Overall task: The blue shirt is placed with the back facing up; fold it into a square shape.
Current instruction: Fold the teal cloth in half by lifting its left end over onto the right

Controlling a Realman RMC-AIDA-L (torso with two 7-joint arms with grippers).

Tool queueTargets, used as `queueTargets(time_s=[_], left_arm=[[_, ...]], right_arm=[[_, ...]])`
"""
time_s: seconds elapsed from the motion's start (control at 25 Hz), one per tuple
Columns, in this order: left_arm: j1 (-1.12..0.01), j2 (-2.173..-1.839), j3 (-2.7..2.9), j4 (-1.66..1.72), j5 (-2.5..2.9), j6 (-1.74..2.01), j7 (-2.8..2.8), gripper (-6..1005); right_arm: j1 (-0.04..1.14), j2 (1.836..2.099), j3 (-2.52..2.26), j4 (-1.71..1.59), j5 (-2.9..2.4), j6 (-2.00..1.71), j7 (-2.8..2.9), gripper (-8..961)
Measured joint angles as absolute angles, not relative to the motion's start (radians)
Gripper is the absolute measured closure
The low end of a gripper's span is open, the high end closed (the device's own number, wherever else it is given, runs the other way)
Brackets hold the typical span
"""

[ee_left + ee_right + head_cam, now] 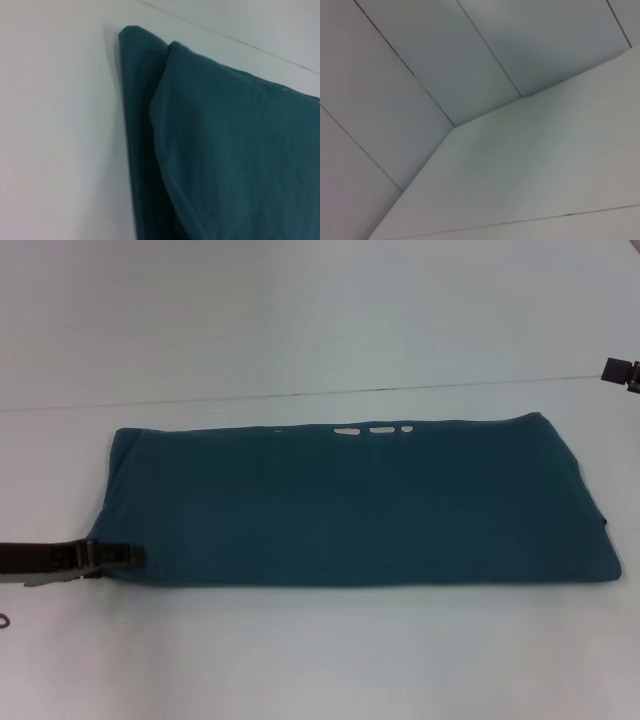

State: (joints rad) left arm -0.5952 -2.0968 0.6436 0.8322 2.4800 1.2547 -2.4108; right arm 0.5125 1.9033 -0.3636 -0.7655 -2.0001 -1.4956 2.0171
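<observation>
The blue shirt lies flat on the white table, folded into a long band running left to right. A few small white spots show along its far edge. My left gripper comes in low from the left and sits at the shirt's near left corner, touching its edge. The left wrist view shows that end of the blue shirt with one layer lying over another. Only a black tip of my right gripper shows at the far right, apart from the shirt.
A thin dark line crosses the surface behind the shirt. Bare table lies in front of the shirt and to its left. The right wrist view shows only the white table and panelled wall.
</observation>
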Motion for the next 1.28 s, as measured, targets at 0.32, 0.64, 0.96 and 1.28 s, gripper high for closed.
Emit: queueTargets(time_s=[0.32,0.64,0.96,1.28], left_arm=[[-0.611,-2.097,0.644,0.834,2.478,1.251,-2.407,255],[-0.614,-2.098,0.644,0.845,2.477,1.244,-2.397,276],[-0.592,-2.102,0.636,0.857,2.481,1.186,-2.395,333],[-0.589,-2.102,0.646,0.856,2.486,1.19,-2.395,651]], right_arm=[[0.508,1.906,-0.364,-0.765,-2.0,-1.495,2.017,46],[0.503,1.91,-0.364,-0.766,-2.002,-1.494,2.017,48],[0.503,1.913,-0.364,-0.763,-2.002,-1.494,2.016,47],[0.502,1.914,-0.367,-0.764,-2.001,-1.494,2.014,51]])
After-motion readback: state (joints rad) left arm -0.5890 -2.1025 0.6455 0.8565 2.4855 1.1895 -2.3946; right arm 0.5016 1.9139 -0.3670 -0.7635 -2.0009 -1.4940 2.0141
